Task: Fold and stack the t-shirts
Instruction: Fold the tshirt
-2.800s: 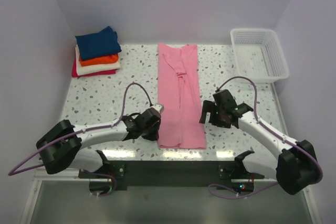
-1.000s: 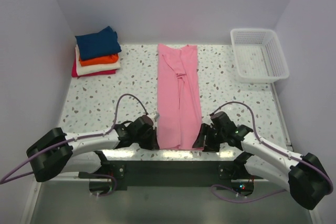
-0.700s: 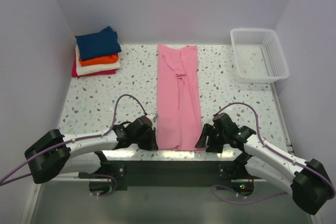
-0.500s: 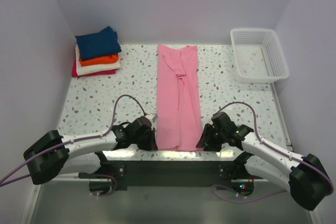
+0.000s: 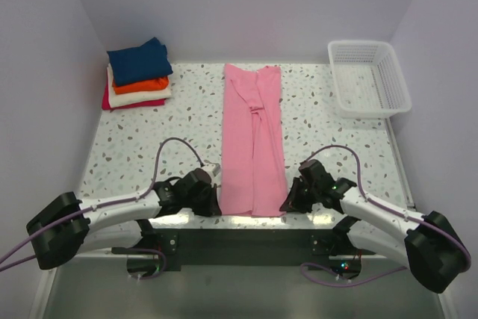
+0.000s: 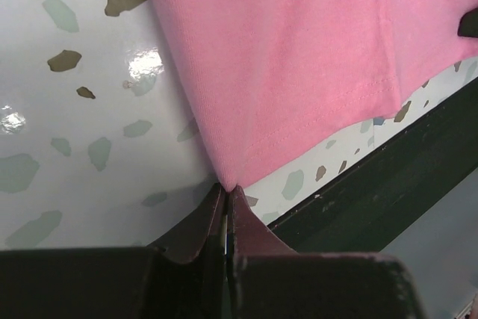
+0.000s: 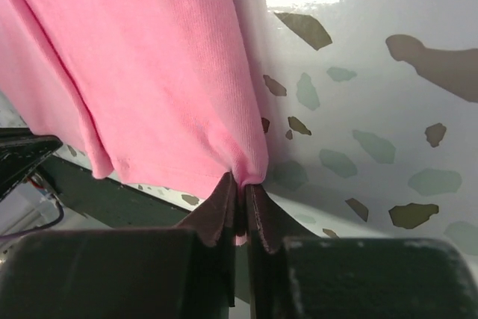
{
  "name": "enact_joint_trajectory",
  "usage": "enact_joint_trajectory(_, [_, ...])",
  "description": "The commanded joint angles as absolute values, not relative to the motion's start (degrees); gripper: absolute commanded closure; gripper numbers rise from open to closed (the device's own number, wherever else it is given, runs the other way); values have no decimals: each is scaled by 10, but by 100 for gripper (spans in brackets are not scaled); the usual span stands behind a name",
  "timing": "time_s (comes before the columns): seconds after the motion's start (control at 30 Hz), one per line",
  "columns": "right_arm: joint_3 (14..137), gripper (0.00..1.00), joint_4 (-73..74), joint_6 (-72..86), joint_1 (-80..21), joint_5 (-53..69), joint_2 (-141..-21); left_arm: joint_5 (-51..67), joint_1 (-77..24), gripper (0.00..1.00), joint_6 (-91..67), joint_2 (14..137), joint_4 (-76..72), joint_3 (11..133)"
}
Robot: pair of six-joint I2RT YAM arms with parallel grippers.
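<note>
One pink t-shirt (image 5: pixel 254 140), judged soft, light, limp, lengthwise at frame centre; bottom hem corners pinched in left tool (image 6: pixel 225 190) and right tool (image 7: pixel 240 186), both closed on cloth.

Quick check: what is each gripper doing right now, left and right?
Left gripper: closed, pinching the near left corner of the pink t-shirt.
Right gripper: closed, pinching the same shirt's near right corner.
</note>
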State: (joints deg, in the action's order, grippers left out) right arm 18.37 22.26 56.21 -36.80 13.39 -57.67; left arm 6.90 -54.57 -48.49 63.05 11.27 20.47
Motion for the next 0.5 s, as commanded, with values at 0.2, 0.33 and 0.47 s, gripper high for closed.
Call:
enact_joint_trajectory(0.2, [170, 100, 380, 502, -371, 90, -507, 50, -561, 100, -500, 551, 154, 189])
enact_joint_trajectory(0.33, [185, 100, 442, 493, -376, 101, -456, 33, -571, 100, -512, 527, 169, 198])
enact_joint_trajectory(0.47, [223, 100, 451, 480, -377, 83, -459, 7, -572, 100, -501, 531, 178, 225])
